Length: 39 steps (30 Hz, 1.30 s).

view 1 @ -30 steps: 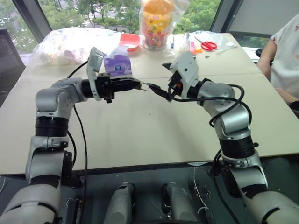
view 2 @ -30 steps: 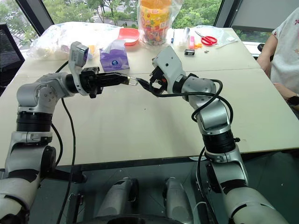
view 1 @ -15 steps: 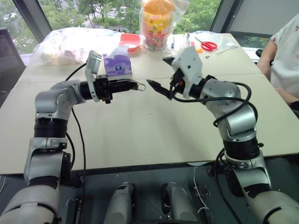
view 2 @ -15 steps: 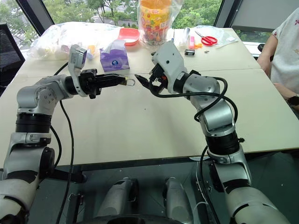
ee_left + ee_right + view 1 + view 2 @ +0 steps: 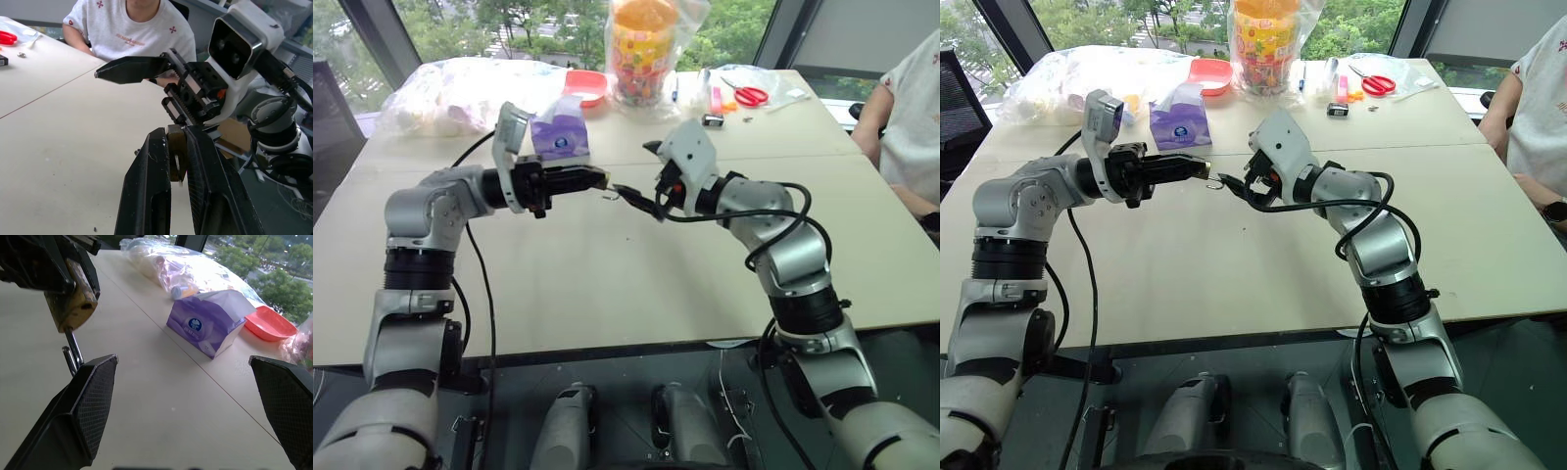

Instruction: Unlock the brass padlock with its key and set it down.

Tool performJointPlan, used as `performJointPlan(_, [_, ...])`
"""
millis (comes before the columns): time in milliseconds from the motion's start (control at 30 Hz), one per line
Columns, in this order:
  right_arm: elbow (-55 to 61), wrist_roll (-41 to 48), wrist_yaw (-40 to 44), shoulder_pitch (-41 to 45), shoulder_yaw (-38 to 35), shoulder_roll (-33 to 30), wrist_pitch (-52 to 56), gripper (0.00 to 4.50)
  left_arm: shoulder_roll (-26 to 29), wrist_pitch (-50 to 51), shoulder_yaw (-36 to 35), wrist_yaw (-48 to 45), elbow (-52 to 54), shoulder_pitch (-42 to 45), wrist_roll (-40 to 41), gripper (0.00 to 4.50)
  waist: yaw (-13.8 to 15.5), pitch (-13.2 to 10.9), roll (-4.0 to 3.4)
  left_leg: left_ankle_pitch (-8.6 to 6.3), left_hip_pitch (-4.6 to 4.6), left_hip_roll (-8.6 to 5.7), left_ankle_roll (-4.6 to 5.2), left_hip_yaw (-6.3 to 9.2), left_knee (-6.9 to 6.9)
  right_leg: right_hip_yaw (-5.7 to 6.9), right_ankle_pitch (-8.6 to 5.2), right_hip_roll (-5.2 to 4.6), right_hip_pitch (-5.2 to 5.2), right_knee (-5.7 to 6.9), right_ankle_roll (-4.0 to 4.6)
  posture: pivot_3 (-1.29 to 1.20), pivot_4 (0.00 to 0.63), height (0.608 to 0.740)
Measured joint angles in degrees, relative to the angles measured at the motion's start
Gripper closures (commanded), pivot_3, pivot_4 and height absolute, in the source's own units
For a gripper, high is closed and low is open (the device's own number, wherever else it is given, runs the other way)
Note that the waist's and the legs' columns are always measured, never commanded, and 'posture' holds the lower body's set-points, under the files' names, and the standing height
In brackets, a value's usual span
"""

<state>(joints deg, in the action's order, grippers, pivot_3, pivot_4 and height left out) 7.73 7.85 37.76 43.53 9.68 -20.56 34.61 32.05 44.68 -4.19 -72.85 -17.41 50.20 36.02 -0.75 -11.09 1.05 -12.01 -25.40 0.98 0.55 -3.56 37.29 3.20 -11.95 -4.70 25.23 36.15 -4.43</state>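
The brass padlock (image 5: 71, 298) is pinched between the fingers of my left gripper (image 5: 173, 134), which is shut on it and held level above the table (image 5: 607, 284). Its thin silvery shackle (image 5: 72, 352) sticks out past the fingertips. My right gripper (image 5: 186, 401) faces it from the right, jaws wide open and holding nothing. One of its fingers (image 5: 85, 401) sits right beside the shackle; whether they touch I cannot tell. In the head views the two grippers meet tip to tip, the left gripper (image 5: 595, 178) against the right gripper (image 5: 634, 168). The key is out of view.
At the back of the table stand a purple tissue box (image 5: 558, 137), a red bowl (image 5: 587, 83), a bagged snack jar (image 5: 641, 49), a clear plastic bag (image 5: 460, 88) and red scissors (image 5: 749, 95). A person (image 5: 911, 108) sits at the right edge.
My right gripper has dipped and come a little to the left, closing the gap to the padlock's shackle. The left gripper with the padlock has stayed put.
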Motion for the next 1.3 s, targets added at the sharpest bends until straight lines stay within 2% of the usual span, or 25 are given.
performJointPlan(267, [-0.18, 3.02, 2.81, -0.36, 0.35, -1.37, 3.23, 0.05, -0.48, -0.73, 0.06, 0.41, 0.05, -0.09, 0.64, 4.34, 0.14, 0.0, 0.0, 0.0, 0.0, 0.0, 0.0, 0.01, 0.01, 0.0, 0.0, -0.01, -0.01, -0.01, 0.0, 0.0, 0.15, 0.74])
performJointPlan(400, [-0.21, 0.73, 2.57, -1.38, 0.24, -7.37, 1.68, 0.05, -2.8, -1.42, 1.05, 2.1, -1.82, -0.35, -0.62, 4.34, 0.44, 0.0, 0.0, 0.0, -0.02, -0.02, 0.01, 0.01, 0.03, 0.01, -0.02, -0.03, -0.05, -0.08, 0.03, 0.0, 0.15, 0.74])
performJointPlan(500, [1.87, -0.89, 4.25, -6.19, 0.31, -13.97, 1.39, 0.05, -7.68, -1.31, 1.2, 6.26, -5.88, 0.08, -1.63, 4.34, 1.02, 0.0, 0.01, -0.03, -0.04, -0.03, 0.05, 0.0, 0.07, 0.01, -0.03, -0.03, -0.07, -0.11, 0.01, 0.0, 0.15, 0.74])
performJointPlan(567, [7.4, -0.6, 6.9, -11.98, 0.51, -19.43, 3.94, 0.05, -13.12, -2.08, 2.24, 11.5, -11.39, 0.55, -4.18, 4.34, 1.69, 0.0, 0.01, -0.09, -0.05, -0.06, 0.14, 0.01, 0.12, 0.02, -0.06, -0.04, -0.11, -0.1, -0.08, 0.0, 0.15, 0.74])
performJointPlan(667, [14.17, 0.45, 8.19, -15.15, 0.61, -21.94, 7.76, 0.05, -18.64, -3.11, 4.76, 15.04, -20.07, 0.93, -7.89, 4.34, 1.14, -0.01, 0.03, -0.12, -0.08, -0.08, 0.19, -0.11, 0.18, -0.01, -0.03, -0.02, -0.03, -0.1, -0.07, 0.0, 0.15, 0.74])
performJointPlan(833, [19.5, -0.2, 7.72, -16.02, 0.84, -25.13, 11.82, 0.05, -22.56, -6.87, 4.88, 16.16, -32.34, 5.57, -10.9, 4.34, 1.17, -0.02, 0.05, -0.12, -0.04, -0.02, 0.18, 0.01, 0.23, 0.06, -0.1, 0.04, -0.03, -0.06, 0.18, 0.0, 0.15, 0.74])
performJointPlan(967, [20.72, -0.24, 5.93, -16.07, 1.22, -24.27, 14.99, 0.0, -23.75, -8.08, 2.84, 16.45, -39.78, 8.95, -11.74, 2.68, 1.47, -0.02, 0.05, -0.13, -0.11, 0.0, 0.19, 0.02, 0.25, 0.06, -0.11, -0.03, -0.03, -0.1, 0.18, 0.0, 0.15, 0.74])
performJointPlan(1100, [21.39, -0.19, 4.82, -16.07, 1.24, -23.69, 16.45, 0.0, -23.68, -9.15, 2.66, 14.6, -41.55, 10.26, -12.81, 1.1, 1.58, -0.02, 0.05, -0.16, -0.19, -0.02, 0.24, 0.01, 0.28, 0.06, -0.09, -0.08, -0.03, -0.15, 0.12, 0.0, 0.15, 0.74])
performJointPlan(1200, [21.53, -0.14, 4.3, -16.12, 1.35, -23.31, 17.26, 0.0, -22.74, -11.49, 3.77, 15.3, -41.43, 10.18, -15.92, 1.1, 1.51, -0.02, 0.05, -0.17, -0.19, -0.01, 0.25, 0.01, 0.34, 0.05, -0.09, -0.09, -0.04, -0.14, 0.14, 0.0, 0.15, 0.74])
performJointPlan(1300, [22.16, 0.36, 3.57, -17.25, 0.79, -22.92, 17.64, 0.0, -18.08, -17.18, 5.72, 17.52, -35.86, 7.11, -20.77, 1.1, 1.08, -0.02, 0.05, -0.18, -0.16, 0.05, 0.25, -0.01, 0.32, 0.04, -0.08, -0.08, -0.02, -0.12, 0.17, 0.0, 0.15, 0.74])
